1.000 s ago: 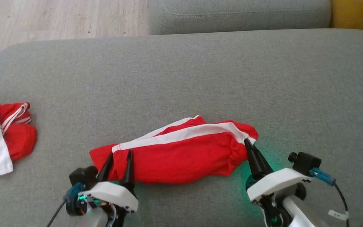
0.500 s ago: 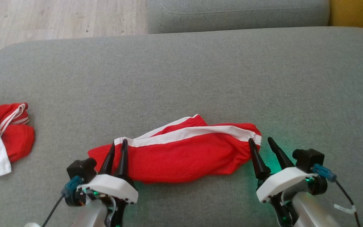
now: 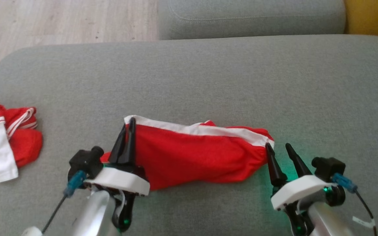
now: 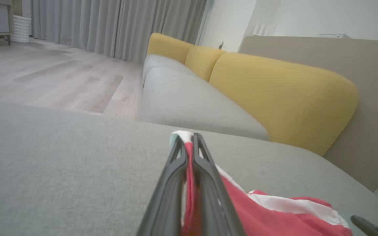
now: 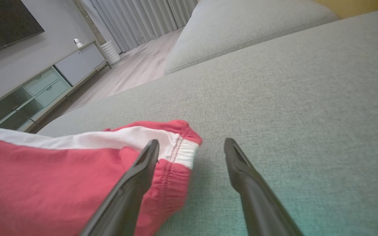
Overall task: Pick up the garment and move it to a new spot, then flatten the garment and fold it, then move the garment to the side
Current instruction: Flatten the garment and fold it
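Head view: left gripper (image 3: 128, 124) fingers pinch a striped corner of the garment (image 3: 195, 157); right gripper (image 3: 277, 145) fingers stand wide beside it. Pull gently, holding the cloth taut.

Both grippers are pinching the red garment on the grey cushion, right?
Not quite. The left gripper is shut on the red garment on the grey cushion, but the right gripper is open, as the right wrist view shows.
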